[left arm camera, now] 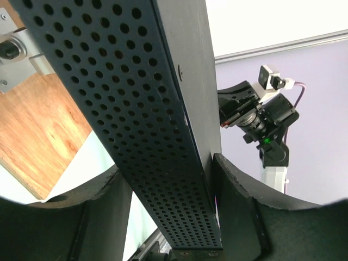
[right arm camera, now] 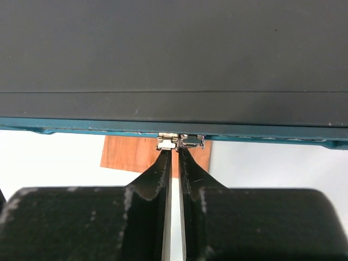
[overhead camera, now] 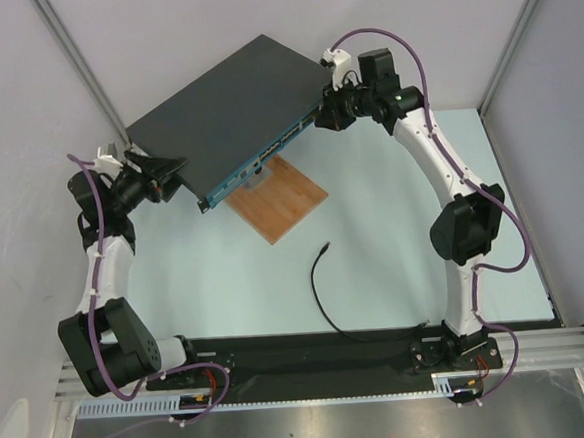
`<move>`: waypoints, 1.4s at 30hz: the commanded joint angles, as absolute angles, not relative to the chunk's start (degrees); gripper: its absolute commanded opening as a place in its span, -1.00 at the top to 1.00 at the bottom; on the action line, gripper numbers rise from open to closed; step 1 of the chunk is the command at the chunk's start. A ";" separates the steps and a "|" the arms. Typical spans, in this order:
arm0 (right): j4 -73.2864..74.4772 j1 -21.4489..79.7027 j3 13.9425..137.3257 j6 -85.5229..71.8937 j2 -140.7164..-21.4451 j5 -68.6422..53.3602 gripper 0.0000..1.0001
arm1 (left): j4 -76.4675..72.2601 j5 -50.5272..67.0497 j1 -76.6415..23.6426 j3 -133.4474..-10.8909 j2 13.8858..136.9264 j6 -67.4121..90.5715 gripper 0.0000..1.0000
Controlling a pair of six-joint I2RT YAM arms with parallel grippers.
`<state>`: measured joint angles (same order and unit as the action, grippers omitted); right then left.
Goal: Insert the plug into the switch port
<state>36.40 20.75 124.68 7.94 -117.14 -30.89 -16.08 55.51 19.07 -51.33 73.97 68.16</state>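
Steadying, seemingly: left fingers [left arm camera: 239,206] clamped the wide flat dark-grey switch box [overhead camera: 234,103], right fingers [right arm camera: 155,182] nearly closed at its teal port strip [overhead camera: 268,161]. The small black plug [overhead camera: 326,247] lay loose on the pale surface [overhead camera: 396,272] (well apart); it would need fetching next.

Robotics lab test cell: pale blue worktop [overhead camera: 394,242] walled by white panels [overhead camera: 13,98] on aluminium posts [overhead camera: 79,68] (both far corners); left arm [overhead camera: 100,267] and right arm [overhead camera: 438,159] bolted to a black plate [overhead camera: 302,369] on extruded rail [overhead camera: 541,344] at near edge.
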 commanded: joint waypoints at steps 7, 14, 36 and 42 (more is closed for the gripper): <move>26.37 25.66 135.53 15.38 -121.90 -29.88 0.98 | -14.68 56.16 17.84 -55.90 74.71 53.35 0.99; 21.89 26.37 135.44 15.56 -121.82 -29.53 0.98 | -13.54 56.25 17.75 -56.51 74.88 52.47 0.99; 13.62 29.97 136.05 3.60 -122.25 -30.06 1.00 | -2.91 54.59 14.68 -61.87 76.46 40.36 0.99; 13.10 30.85 137.37 7.21 -123.31 -28.92 1.00 | 2.99 53.35 13.27 -64.60 76.64 35.51 0.99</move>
